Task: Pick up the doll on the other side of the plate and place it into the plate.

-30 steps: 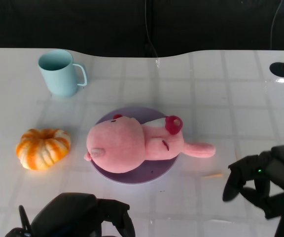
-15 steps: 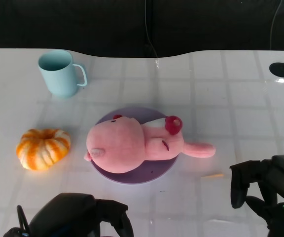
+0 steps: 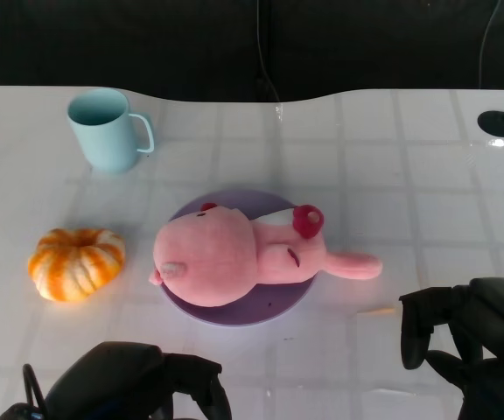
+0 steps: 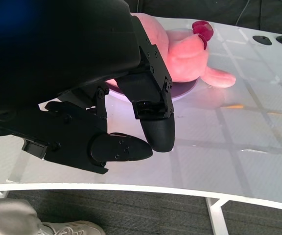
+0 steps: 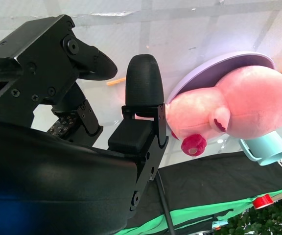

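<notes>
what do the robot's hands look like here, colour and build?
Both are matte black. The left hand has a blocky, angular palm housing with visible screw heads and rounded, glossy fingertips. The right hand is built the same way: boxy segments, screws, a smooth rounded fingertip. No markings or sleeves are visible.

- The left hand (image 3: 138, 385) is a rounded matte black plastic shell in the head view, with a thin black cable loop (image 3: 31, 385) standing at its outer side.
- In the left wrist view its black fingers (image 4: 153, 105) are blocky jointed segments with small recessed screws, ending in smooth, glossy rounded tips.
- The right hand (image 3: 471, 337) is likewise black, built of chunky angular segments with rounded ends.
- In the right wrist view its fingers (image 5: 143, 83) show a smooth oval black tip above a squared link, a boxy black housing with round screw heads, and a small perforated dark patch low on the palm.
</notes>
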Action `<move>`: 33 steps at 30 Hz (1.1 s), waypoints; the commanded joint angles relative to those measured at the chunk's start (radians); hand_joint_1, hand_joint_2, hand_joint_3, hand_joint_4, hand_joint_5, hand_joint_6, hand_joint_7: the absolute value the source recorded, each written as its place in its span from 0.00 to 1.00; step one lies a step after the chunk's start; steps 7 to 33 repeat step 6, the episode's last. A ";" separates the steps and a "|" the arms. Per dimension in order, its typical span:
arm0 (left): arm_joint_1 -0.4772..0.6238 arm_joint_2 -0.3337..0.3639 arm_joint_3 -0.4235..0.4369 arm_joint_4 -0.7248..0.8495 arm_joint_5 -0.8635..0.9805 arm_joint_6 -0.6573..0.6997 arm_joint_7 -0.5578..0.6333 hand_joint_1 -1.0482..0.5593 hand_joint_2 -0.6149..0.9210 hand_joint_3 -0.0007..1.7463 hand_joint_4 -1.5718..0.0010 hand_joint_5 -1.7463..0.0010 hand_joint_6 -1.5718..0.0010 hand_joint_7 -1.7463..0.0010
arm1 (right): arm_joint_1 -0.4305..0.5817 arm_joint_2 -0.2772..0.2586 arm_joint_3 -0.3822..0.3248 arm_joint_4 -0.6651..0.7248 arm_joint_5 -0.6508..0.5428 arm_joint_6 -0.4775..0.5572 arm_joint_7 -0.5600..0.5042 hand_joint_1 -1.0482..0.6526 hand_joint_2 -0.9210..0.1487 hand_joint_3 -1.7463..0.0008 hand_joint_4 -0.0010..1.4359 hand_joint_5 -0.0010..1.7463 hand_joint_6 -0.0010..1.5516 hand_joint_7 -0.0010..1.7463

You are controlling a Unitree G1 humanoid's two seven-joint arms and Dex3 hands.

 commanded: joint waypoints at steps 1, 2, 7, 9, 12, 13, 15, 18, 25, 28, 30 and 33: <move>-0.002 0.010 0.009 0.008 -0.011 -0.005 0.006 0.47 1.00 0.22 0.55 0.26 0.48 0.55 | -0.009 -0.006 -0.004 0.006 0.002 0.003 -0.003 0.63 0.50 0.36 0.62 0.99 0.56 0.76; -0.002 0.011 0.009 0.010 -0.012 -0.007 0.007 0.47 1.00 0.22 0.55 0.26 0.48 0.55 | -0.008 -0.007 -0.005 0.006 0.004 0.005 -0.001 0.63 0.50 0.35 0.62 0.99 0.56 0.76; 0.000 0.010 0.010 0.012 -0.015 -0.006 0.008 0.48 1.00 0.22 0.54 0.24 0.49 0.54 | -0.009 -0.011 -0.005 0.001 0.005 0.011 0.006 0.63 0.50 0.36 0.61 0.98 0.56 0.75; 0.000 0.010 0.010 0.012 -0.015 -0.006 0.008 0.48 1.00 0.22 0.54 0.24 0.49 0.54 | -0.009 -0.011 -0.005 0.001 0.005 0.011 0.006 0.63 0.50 0.36 0.61 0.98 0.56 0.75; 0.000 0.010 0.010 0.012 -0.015 -0.006 0.008 0.48 1.00 0.22 0.54 0.24 0.49 0.54 | -0.009 -0.011 -0.005 0.001 0.005 0.011 0.006 0.63 0.50 0.36 0.61 0.98 0.56 0.75; 0.000 0.010 0.010 0.012 -0.015 -0.006 0.008 0.48 1.00 0.22 0.54 0.24 0.49 0.54 | -0.009 -0.011 -0.005 0.001 0.005 0.011 0.006 0.63 0.50 0.36 0.61 0.98 0.56 0.75; 0.000 0.010 0.010 0.012 -0.015 -0.006 0.008 0.48 1.00 0.22 0.54 0.24 0.49 0.54 | -0.009 -0.011 -0.005 0.001 0.005 0.011 0.006 0.63 0.50 0.36 0.61 0.98 0.56 0.75; 0.000 0.010 0.010 0.012 -0.015 -0.006 0.008 0.48 1.00 0.22 0.54 0.24 0.49 0.54 | -0.009 -0.011 -0.005 0.001 0.005 0.011 0.006 0.63 0.50 0.36 0.61 0.98 0.56 0.75; 0.000 0.010 0.010 0.012 -0.015 -0.006 0.008 0.48 1.00 0.22 0.54 0.24 0.49 0.54 | -0.009 -0.011 -0.005 0.001 0.005 0.011 0.006 0.63 0.50 0.36 0.61 0.98 0.56 0.75; 0.000 0.010 0.010 0.012 -0.015 -0.006 0.008 0.48 1.00 0.22 0.54 0.24 0.49 0.54 | -0.009 -0.011 -0.005 0.001 0.005 0.011 0.006 0.63 0.50 0.36 0.61 0.98 0.56 0.75; 0.000 0.010 0.010 0.012 -0.015 -0.006 0.008 0.48 1.00 0.22 0.54 0.24 0.49 0.54 | -0.009 -0.011 -0.005 0.001 0.005 0.011 0.006 0.63 0.50 0.36 0.61 0.98 0.56 0.75; 0.000 0.010 0.010 0.012 -0.015 -0.006 0.008 0.48 1.00 0.22 0.54 0.24 0.49 0.54 | -0.009 -0.011 -0.005 0.001 0.005 0.011 0.006 0.63 0.50 0.36 0.61 0.98 0.56 0.75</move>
